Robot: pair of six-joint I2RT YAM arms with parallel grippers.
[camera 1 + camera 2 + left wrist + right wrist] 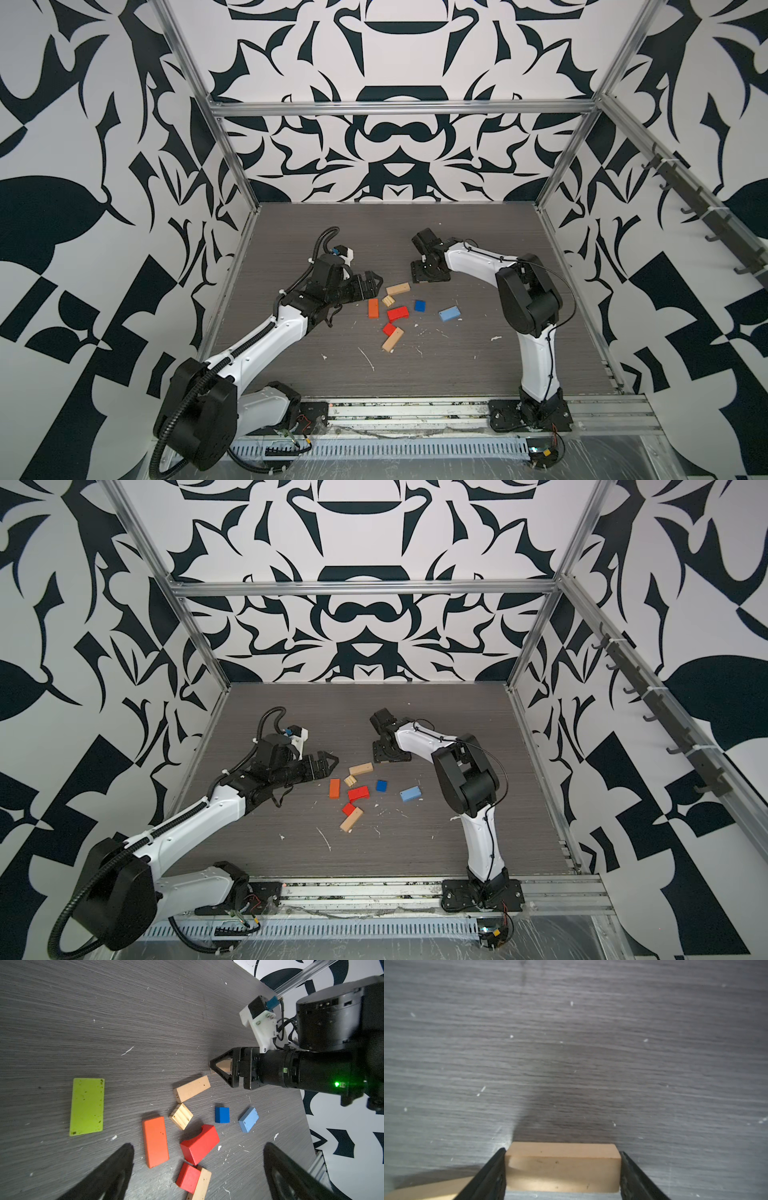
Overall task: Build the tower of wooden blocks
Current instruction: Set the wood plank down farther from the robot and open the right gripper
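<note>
Black-and-white patterned walls (pixel 399 158) box in a grey wood-grain surface (pixel 374 224) where no wood block tower stands yet, only loose blocks (pixel 399 313) lying flat mid-surface. At their far edge the right end effector (pixel 562 1151) is grasping a tan block (pixel 562 1174), its longer visible side spanning the jaws, just beyond a tan oblong (pixel 398 288); the left end effector (pixel 376 286) gapes wide and empty beside an orange oblong (pixel 373 308). No lettering or brand is readable.
</note>
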